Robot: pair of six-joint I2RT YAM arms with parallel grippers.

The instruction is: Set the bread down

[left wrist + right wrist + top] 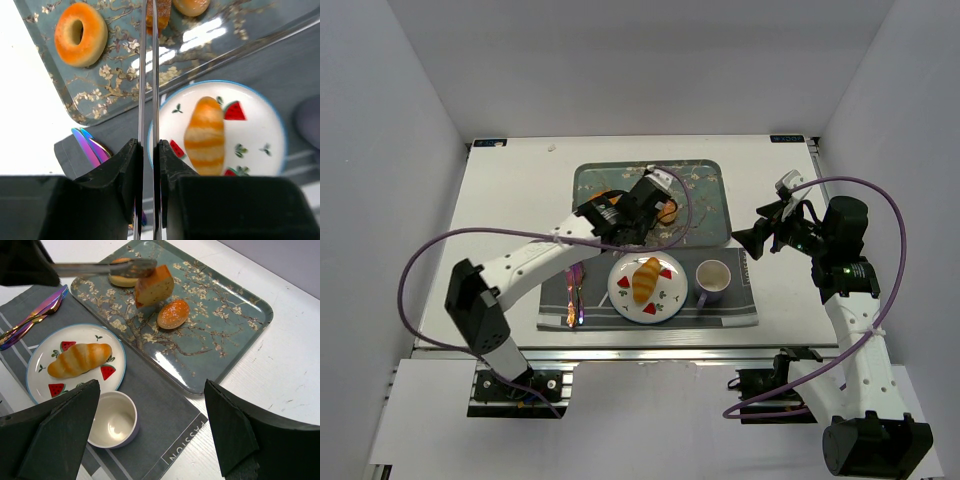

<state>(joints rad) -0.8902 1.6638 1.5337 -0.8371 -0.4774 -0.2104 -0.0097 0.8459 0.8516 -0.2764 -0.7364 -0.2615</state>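
On the white tabletop (510, 190), toward the far side, a blue-green tray (235, 325) with a blossom pattern. Just in front of it, a grey striped placemat (150, 390).

Left hand (148, 167) above the near edge of the tray, fingers (127, 170) pressed almost together on the two arms of the metal tongs (148, 75). Between the tips of the tongs, a wedge of bread (155, 286) with a brown crust, over the middle of the tray. Contact of its lower corner with the tray: cannot tell, either touching or just above.

Also on the tray: a ring-shaped donut (80, 34) to the left of the wedge, partly hidden behind the tongs in the right wrist view, and a small oval bun (173, 314) just beside the wedge on its right.

On the placemat, a round plate (118, 362) with a blue rim and painted watermelon slices, carrying a striped bread roll (80, 360) in its middle. Right of the plate and near to it, a purple-grey cup (114, 420), upright. Left of the plate, iridescent cutlery (35, 315), the pieces lying side by side on the mat.

Right hand (752, 232) to the right of the tray, above the tabletop, fingers (55, 440) spread wide apart, gripping nothing.
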